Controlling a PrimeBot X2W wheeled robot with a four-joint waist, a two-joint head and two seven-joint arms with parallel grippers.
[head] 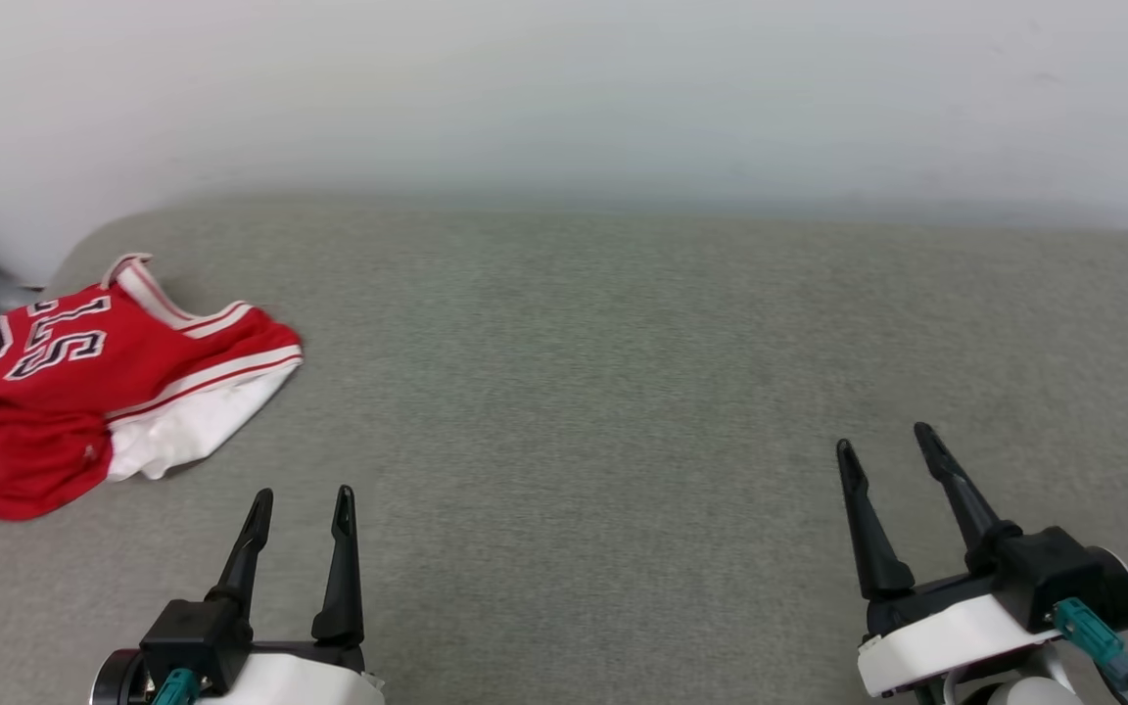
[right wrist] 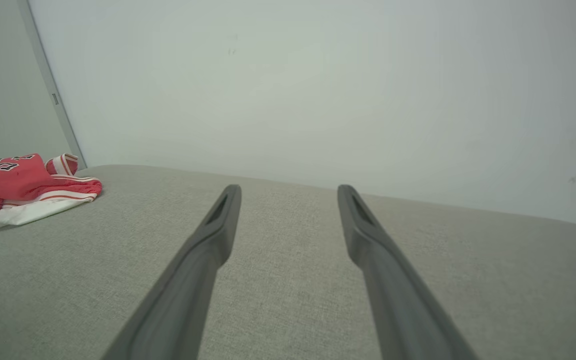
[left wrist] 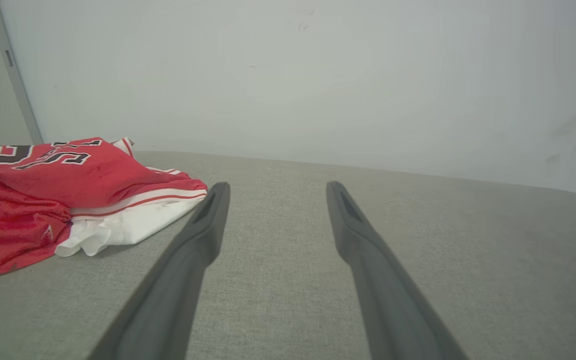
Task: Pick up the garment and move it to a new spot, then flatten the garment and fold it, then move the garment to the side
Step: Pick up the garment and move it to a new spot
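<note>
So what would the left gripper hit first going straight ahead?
Probably nothing close: the left gripper points over bare grey fabric surface toward the white wall; the red-and-white jersey lies to its left.

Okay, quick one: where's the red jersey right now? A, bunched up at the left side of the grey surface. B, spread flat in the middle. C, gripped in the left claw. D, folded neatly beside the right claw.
A: the jersey lies crumpled at the left side of the grey surface, clear of the open left claw and the open right claw.
</note>
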